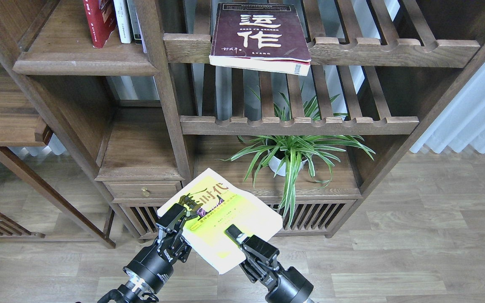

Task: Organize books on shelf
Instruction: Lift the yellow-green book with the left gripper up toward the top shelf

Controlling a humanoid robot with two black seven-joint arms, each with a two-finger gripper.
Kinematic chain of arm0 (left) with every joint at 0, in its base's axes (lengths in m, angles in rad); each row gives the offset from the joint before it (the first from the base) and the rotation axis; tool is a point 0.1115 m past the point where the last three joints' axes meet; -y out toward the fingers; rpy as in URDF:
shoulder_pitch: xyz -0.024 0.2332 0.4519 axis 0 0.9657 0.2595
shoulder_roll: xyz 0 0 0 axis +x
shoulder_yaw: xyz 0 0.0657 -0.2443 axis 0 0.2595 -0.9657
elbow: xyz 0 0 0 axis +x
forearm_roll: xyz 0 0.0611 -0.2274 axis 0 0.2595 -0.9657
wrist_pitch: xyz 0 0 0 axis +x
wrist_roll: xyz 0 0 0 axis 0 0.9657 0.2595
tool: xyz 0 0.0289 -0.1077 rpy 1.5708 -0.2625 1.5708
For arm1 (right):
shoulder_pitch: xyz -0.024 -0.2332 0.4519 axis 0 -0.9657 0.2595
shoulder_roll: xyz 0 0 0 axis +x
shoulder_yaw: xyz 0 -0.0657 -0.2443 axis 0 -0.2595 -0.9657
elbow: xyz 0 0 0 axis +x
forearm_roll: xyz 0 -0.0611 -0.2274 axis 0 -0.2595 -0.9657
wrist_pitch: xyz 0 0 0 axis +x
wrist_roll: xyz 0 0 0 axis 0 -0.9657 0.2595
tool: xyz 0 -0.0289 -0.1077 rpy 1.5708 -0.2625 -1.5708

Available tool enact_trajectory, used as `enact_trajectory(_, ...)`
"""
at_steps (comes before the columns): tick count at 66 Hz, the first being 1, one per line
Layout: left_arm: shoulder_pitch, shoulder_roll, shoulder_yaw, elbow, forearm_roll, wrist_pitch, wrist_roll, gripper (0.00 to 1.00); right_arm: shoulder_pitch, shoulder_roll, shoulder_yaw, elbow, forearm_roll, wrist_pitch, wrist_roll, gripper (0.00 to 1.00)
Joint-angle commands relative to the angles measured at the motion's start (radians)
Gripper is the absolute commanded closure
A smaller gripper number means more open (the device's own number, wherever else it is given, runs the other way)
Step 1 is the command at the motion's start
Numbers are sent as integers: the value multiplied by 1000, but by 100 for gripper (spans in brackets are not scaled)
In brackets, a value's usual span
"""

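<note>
Both claws pinched the yellow-green book (221,219).
Left claw (182,214) clamped its left edge, right claw (235,233) its lower edge; bare floor (415,252) lay right of them.

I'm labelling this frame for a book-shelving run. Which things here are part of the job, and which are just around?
Part of the job: yellow-green book held between left gripper and right gripper; maroon book lying on a slatted rack; red book standing on the solid shelf.

Just around: potted plant; drawer; white book.
</note>
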Motion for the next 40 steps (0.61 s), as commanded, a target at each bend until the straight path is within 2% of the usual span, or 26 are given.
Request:
enact_trajectory(1, -1, 8, -5, -1, -1, 0, -8, 98, 3, 0, 8, -2, -4, 0, 4, 1)
enact_trajectory(16, 0, 70, -9, -4, 3, 0, -9, 98, 11, 0, 22, -16, -4, 0, 4, 1)
enact_trajectory(40, 23, 317, -35, -32, 134, 0, -9, 97, 3, 0, 62, -43, -2, 0, 4, 1)
